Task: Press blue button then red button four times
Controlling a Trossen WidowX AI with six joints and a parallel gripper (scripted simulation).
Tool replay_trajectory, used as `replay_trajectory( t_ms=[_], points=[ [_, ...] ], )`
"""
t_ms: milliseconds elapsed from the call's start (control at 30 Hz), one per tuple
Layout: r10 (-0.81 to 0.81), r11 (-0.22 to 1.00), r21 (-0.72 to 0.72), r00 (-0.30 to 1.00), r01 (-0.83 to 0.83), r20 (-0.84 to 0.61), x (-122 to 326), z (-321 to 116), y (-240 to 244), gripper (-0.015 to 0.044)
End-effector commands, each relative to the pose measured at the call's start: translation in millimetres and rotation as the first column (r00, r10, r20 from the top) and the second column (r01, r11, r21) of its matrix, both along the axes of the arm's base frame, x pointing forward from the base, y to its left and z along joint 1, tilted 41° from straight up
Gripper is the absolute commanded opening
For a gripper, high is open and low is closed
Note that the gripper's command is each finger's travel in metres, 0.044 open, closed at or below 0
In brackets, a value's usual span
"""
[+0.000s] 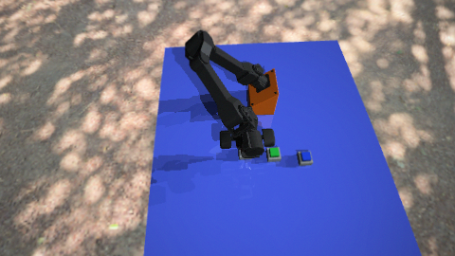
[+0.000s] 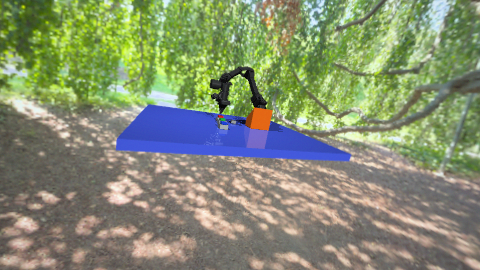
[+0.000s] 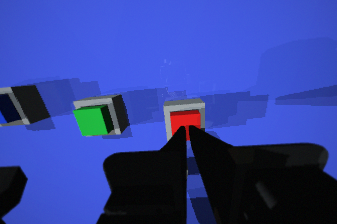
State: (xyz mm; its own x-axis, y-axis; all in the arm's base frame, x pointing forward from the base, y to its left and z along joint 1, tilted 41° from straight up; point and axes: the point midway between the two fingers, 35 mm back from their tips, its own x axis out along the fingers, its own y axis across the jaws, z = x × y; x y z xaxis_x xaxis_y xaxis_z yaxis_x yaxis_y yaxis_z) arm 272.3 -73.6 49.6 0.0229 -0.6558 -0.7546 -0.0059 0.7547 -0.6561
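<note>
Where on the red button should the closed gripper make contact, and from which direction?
Don't grip it; push the red button on its flat square cap, coming straight down from above. The cap faces upward inside its grey housing, and the shut gripper sits right over it, clear of the green button beside it.

1. In the top view the gripper (image 1: 251,149) hides the red button.
2. In the wrist view the left edge cuts off the blue button (image 3: 4,107).
3. In the exterior view the buttons are too small to tell apart.
</note>
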Motion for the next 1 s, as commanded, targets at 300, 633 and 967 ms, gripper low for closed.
replay_trajectory(
  t_ms=[300,633,967],
  points=[
    [0.0,1.0,-0.007,1.0,-0.001,-0.015,-4.1,-14.9,-13.6,0.002],
    [0.0,1.0,-0.007,1.0,-0.001,-0.015,-4.1,-14.9,-13.6,0.002],
    [0.0,1.0,-0.007,1.0,-0.001,-0.015,-4.1,-14.9,-13.6,0.002]
  ],
)
